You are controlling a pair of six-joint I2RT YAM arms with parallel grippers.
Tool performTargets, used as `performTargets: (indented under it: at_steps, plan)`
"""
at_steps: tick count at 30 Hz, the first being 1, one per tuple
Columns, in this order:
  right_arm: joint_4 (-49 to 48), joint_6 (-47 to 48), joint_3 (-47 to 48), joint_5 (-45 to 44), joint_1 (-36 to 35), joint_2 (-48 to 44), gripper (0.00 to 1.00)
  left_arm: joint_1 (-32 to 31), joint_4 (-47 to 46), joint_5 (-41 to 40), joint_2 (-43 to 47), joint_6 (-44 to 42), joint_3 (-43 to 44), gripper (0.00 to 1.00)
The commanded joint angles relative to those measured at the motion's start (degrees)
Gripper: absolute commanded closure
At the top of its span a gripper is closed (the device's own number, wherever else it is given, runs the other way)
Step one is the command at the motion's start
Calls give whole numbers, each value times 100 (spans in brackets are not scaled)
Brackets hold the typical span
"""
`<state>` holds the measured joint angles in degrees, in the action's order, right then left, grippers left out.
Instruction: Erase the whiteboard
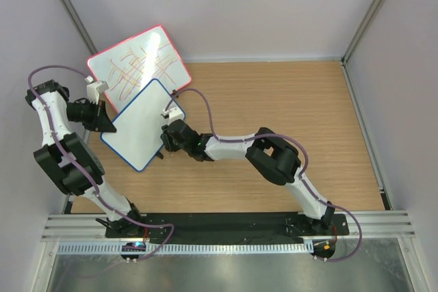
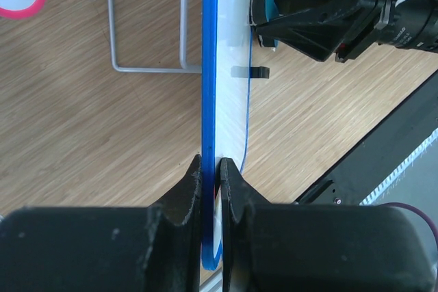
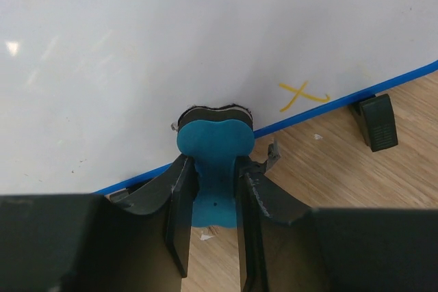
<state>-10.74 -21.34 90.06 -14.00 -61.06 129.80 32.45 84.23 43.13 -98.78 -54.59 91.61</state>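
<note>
The whiteboard (image 1: 140, 128) stands tilted at centre left of the top view, over the wooden table (image 1: 287, 114). The left gripper (image 2: 210, 169) is clamped on the board's blue frame at its left edge. In the left wrist view the jaws pinch the edge-on frame from both sides. This grip likely braces the board so that wiping pressure does not tip or slide it.

The right gripper (image 3: 213, 169) is closed on a blue eraser (image 3: 213, 138). The eraser's dark felt face is pressed against the white surface, just above the lower frame edge. Gripping its narrow waist probably keeps the felt square to the board.

A small yellow cross (image 3: 302, 94) lies right of the eraser, close to the frame, and is not yet wiped. The rest of the visible surface looks clean.

- A red-framed board (image 1: 140, 59) with scribbles sits behind, at upper left of the top view, partly overlapped.
- A wire stand (image 2: 150, 70) lies on the table beside the whiteboard.
- A black foot (image 3: 375, 122) sits at the frame edge, right of the cross. A stroke toward the cross should stop short of it.
</note>
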Motion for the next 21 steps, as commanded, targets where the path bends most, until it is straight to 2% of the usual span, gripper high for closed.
performTargets:
  at_steps: [1,6,13,17,21]
  plan:
    - [37,-440,-14,21,330,-60,99,60,76,-191,26,-439,252,100]
    - [177,-810,-112,-77,709,-192,99,69,103,-174,26,-465,296,100]
    - [415,-704,293,90,727,10,99,60,129,-139,8,-474,296,100]
    - [397,-731,284,187,622,10,99,60,138,-86,-9,-474,322,100]
    - [651,-582,546,363,210,185,99,51,191,-16,-27,-456,366,100]
